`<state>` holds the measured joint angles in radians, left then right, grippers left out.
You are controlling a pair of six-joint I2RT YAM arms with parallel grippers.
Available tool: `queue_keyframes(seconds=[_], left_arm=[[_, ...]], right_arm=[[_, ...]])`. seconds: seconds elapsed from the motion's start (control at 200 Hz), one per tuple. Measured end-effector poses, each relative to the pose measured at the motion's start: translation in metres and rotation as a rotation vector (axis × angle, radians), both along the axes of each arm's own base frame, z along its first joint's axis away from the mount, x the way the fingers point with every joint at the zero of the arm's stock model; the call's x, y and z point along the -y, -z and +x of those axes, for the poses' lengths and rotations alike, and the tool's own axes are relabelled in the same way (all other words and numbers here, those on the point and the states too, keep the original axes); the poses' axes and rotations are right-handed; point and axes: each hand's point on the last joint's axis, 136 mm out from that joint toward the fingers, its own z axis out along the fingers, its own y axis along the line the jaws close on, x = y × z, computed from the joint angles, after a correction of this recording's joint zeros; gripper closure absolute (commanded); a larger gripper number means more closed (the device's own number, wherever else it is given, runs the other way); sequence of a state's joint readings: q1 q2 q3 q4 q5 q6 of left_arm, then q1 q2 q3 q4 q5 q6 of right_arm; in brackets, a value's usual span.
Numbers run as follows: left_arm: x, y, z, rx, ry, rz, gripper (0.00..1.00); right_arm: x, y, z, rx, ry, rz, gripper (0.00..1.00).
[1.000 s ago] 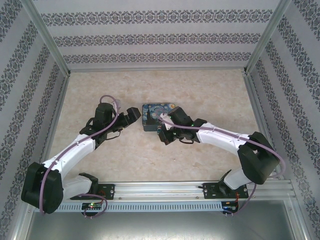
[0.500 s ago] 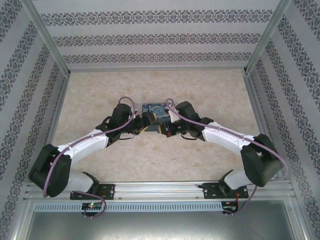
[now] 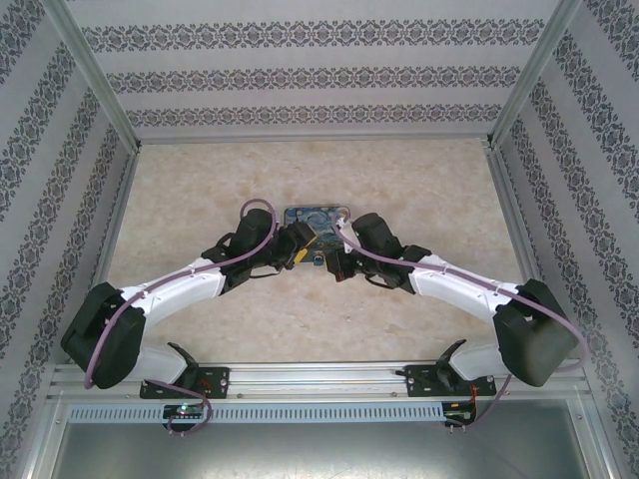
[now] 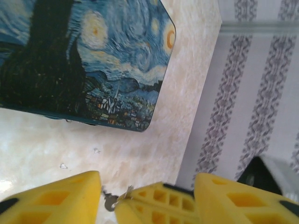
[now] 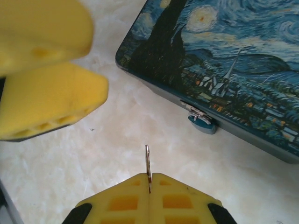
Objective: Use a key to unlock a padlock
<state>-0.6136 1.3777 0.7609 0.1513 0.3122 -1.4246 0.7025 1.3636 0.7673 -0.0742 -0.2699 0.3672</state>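
One step short of insertion, by the look of it: pinching the key [image 5: 147, 161] in the clenched right gripper [image 5: 149, 179], gripping just its lower end and leaving a thin silvery sliver poking straight out, edge-on, beyond the yellow tips. Hovering over bare bench [image 5: 107, 154], near the padlock [image 5: 202, 123] but apart from it, that small blue body hanging from the latch [image 5: 195, 112] on the front wall of the Starry Night tin [image 5: 243, 60], down by the bench. Closing the left gripper [image 4: 147, 179], with fingers about half open and grasping nothing, just beside the right gripper's tips and short of the tin's corner. Not managing to tell the keyhole's facing from any view. Judging the hazards from here: pushing a key into an unsteadied padlock and merely swinging it aside on the latch, or shoving the tin back across the bench; levering so thin a key against so shallow a pinch and twisting or dropping it; meeting the keyway at the wrong angle and skating off the body; crowding two grippers into one small spot and knocking tips together, jarring the key loose. Probably needing the left gripper clamping the padlock first.
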Motion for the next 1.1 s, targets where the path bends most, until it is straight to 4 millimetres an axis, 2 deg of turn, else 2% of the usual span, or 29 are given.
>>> queue_keyframes(seconds=[0.16,0.605,1.099], left_arm=[[0.002,0.002,-0.002,-0.042,-0.041,-0.025,0.57],[0.007,0.006,-0.008,-0.106,-0.072,-0.051,0.63],[0.018,0.03,-0.008,-0.169,-0.062,-0.02,0.66]], right_arm=[[-0.005,-0.003,-0.005,0.067,-0.022,-0.041,1.0],[-0.008,0.0,-0.009,0.143,-0.044,-0.114,1.0],[-0.011,-0.007,-0.007,0.162,-0.054,-0.119,1.0]])
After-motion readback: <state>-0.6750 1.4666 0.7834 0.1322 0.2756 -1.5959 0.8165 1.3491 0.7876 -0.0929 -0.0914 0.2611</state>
